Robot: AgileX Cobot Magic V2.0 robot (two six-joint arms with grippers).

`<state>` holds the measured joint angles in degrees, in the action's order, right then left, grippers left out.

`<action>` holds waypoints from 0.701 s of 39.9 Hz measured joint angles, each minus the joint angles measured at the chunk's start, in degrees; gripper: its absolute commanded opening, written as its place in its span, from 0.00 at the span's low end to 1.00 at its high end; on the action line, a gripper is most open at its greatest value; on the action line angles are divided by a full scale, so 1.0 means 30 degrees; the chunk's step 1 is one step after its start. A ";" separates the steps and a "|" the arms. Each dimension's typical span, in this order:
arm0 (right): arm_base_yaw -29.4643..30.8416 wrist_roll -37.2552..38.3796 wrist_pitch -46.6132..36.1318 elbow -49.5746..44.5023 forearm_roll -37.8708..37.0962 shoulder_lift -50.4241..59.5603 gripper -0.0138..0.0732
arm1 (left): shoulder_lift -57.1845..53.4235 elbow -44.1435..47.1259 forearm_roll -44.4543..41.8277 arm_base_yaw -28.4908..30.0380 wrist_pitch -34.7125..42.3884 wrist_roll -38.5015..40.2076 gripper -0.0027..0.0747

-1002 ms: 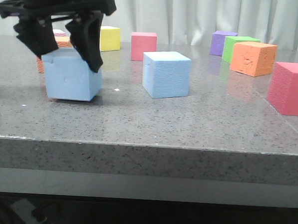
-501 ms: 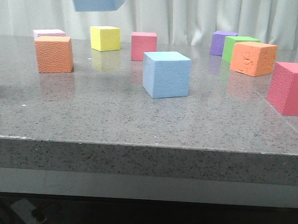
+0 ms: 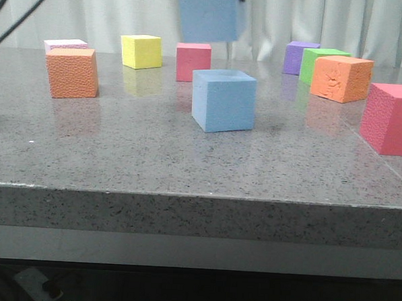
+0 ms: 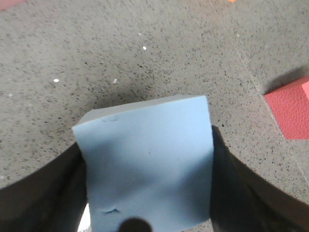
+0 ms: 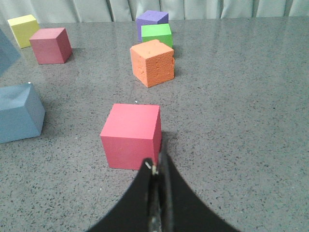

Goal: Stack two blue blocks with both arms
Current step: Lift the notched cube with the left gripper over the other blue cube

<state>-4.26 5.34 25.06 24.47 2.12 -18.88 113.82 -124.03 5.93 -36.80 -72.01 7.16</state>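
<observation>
Item 1, carried blue block (image 3: 207,14): held aloft near the top edge of the front view, above and a little behind-left of the resting one; gripped by the left gripper (image 4: 147,193), whose two black fingers (image 4: 43,188) pressed its opposite side faces in the left wrist view. A second before, this block sat on the table at the left with the claw around it; half a second before, it hung high at the left; by this moment it had travelled rightward toward the centre. Judged: lift done, transport nearly complete, lowering onto the partner block outstanding.

Item 2, resting blue block (image 3: 224,100): upright on the grey table (image 3: 187,163), centre of the front view, unmoved across the three front pictures; top face bare.

Item 3, right gripper (image 5: 157,169): fingers pressed together, holding nothing, hovering just beside the pink cube (image 5: 132,134); well apart from both blue blocks.

Item 4, bystanders: orange cube (image 3: 72,71), yellow cube (image 3: 141,51), small pink cube (image 3: 193,61), purple cube (image 3: 300,56), green cube (image 3: 321,62); none in the descent path as far as the front view showed.

Note: alignment of carried block over resting block could not be confirmed in depth from these views
</observation>
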 measured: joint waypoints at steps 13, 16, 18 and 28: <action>0.0000 0.0000 0.0000 0.0000 0.0000 0.0000 0.04 | 0.0362 0.0000 0.0000 -0.0224 0.0000 -0.0012 0.42; 0.0000 0.0000 0.0000 0.0000 0.0000 0.0000 0.04 | 0.0397 0.0000 0.0082 -0.0224 0.0000 -0.0012 0.42; 0.0000 0.0000 0.0000 0.0000 0.0000 0.0000 0.04 | 0.0397 0.0000 0.0162 -0.0224 0.0000 -0.0012 0.42; 0.0000 0.0000 0.0000 0.0000 0.0000 0.0000 0.04 | 0.0421 0.0084 0.0396 -0.0224 0.0000 -0.0012 0.42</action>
<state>-4.26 5.34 25.06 24.47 2.12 -18.88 115.09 -123.78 7.12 -37.47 -72.01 7.13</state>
